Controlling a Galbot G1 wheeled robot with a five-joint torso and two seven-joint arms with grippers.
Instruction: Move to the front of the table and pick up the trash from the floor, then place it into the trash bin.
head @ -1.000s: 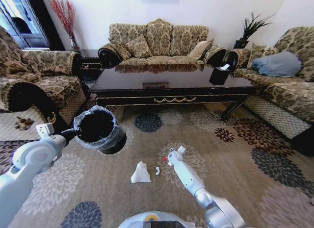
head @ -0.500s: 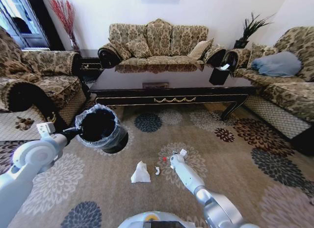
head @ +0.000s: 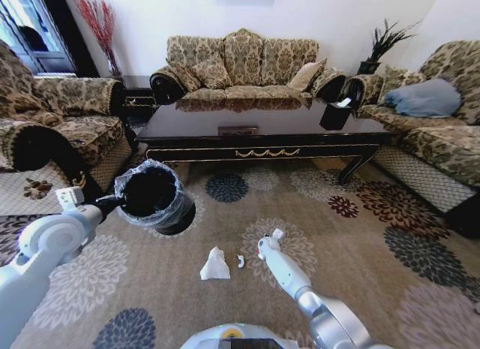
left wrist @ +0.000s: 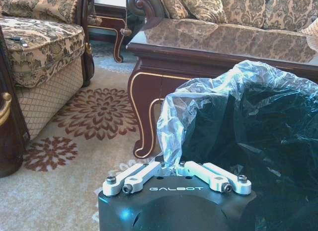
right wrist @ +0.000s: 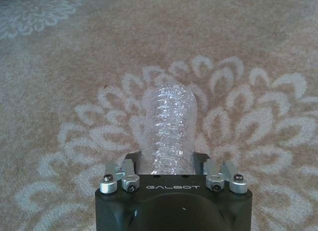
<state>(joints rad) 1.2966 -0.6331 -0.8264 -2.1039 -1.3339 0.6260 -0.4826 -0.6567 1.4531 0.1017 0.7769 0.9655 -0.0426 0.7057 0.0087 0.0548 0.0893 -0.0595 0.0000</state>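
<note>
While you hold position before the coffee table [head: 262,131], your inventory reads as follows.

Left gripper [left wrist: 175,167]: on the near-left side of the table, jaws pressed together on the ruffled grey plastic liner of the trash bin [head: 154,195], which hangs tilted with its dark mouth toward your head camera. The wrist view places the bin just beside the table's carved leg [left wrist: 146,109].

Right gripper [right wrist: 169,164]: low over the carpet [head: 360,244], nearer you than the table, jaws spread around a clear ridged plastic bottle [right wrist: 168,126]. The bottle sits between them; you cannot tell whether they touch it.

Crumpled white tissue [head: 214,265]: on the carpet, between the bin and the right gripper, farther from the table than the bin.

Tiny white scrap [head: 241,261]: on the carpet, just beside the tissue on the side toward the right gripper.

Small black container with white paper [head: 335,113]: on the table's far-right corner.
</note>
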